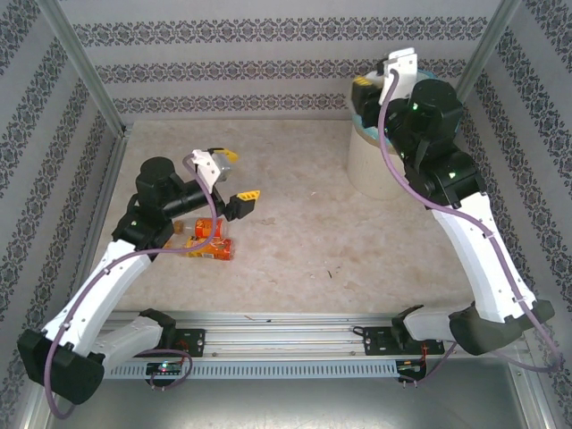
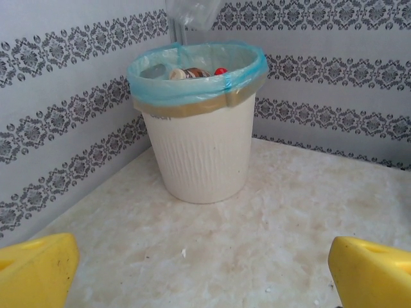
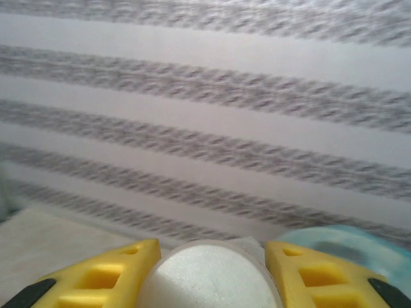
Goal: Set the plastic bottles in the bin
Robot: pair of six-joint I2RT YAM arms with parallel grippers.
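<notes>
The right gripper [image 3: 210, 251] holds a bottle [image 3: 209, 279]. Its yellow fingers [image 3: 103, 276] press on both sides of a round white end, probably the base or cap, though the blur leaves that unsure. In the top view this gripper [image 1: 365, 93] hangs over the bin [image 1: 371, 170], which stands at 1 o'clock on the table [image 1: 340, 250], near the back wall [image 1: 268, 63]. From the left wrist, the clear bottle [image 2: 192, 11] shows just above the bin's [image 2: 205, 154] rim at 12 o'clock. Inside the blue liner [image 2: 247, 70] lie more bottles [image 2: 190, 73], one with a brown label and one with a red cap.

The left gripper [image 1: 236, 174] is spread wide and empty. It sits at 10 o'clock from the table's middle, above the surface, and points toward the bin. From its own camera the gripper [image 2: 205, 276] has one yellow finger [image 2: 35, 269] at each lower corner, with bare table between. Orange-labelled bottles [image 1: 210, 239] lie at 9 o'clock, partly under the left arm.
</notes>
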